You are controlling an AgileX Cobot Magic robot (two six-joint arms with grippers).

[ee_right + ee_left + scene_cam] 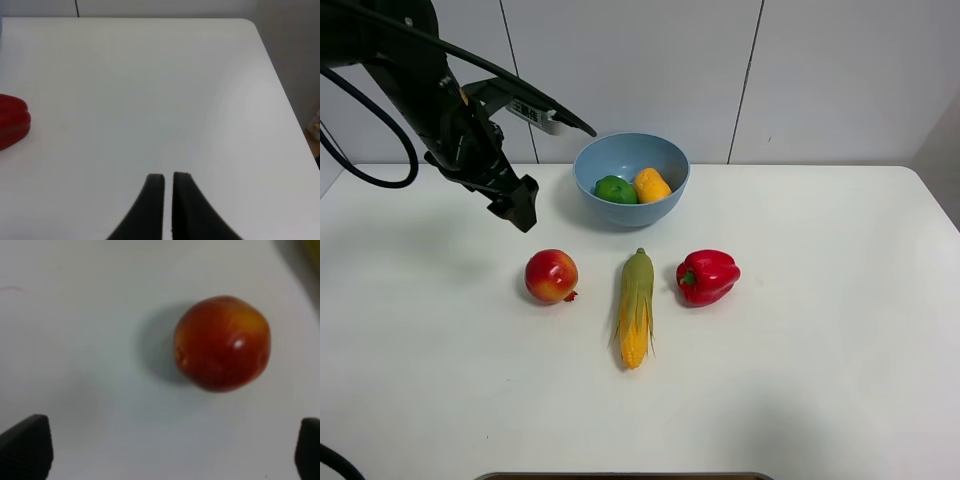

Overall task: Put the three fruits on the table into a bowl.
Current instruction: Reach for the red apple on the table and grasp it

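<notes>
Exterior high: 2 fruits, the green fruit (615, 189) and the mango (651, 185), lie in the bowl (630, 216). The pomegranate (551, 276) sits on the desk (820, 350), with the left claw (517, 207) hovering near it, apart.

Left wrist: the left claw is spread wide and empty. The pomegranate looks round, glossy, probably firm and slippery, so grip across its widest middle.

Right wrist: the right claw (168, 200) is pressed together, holding nothing.

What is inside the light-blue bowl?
A green fruit and an orange-yellow fruit sit side by side in the bowl. Its near wall hides their lower parts and the bottom.
</notes>
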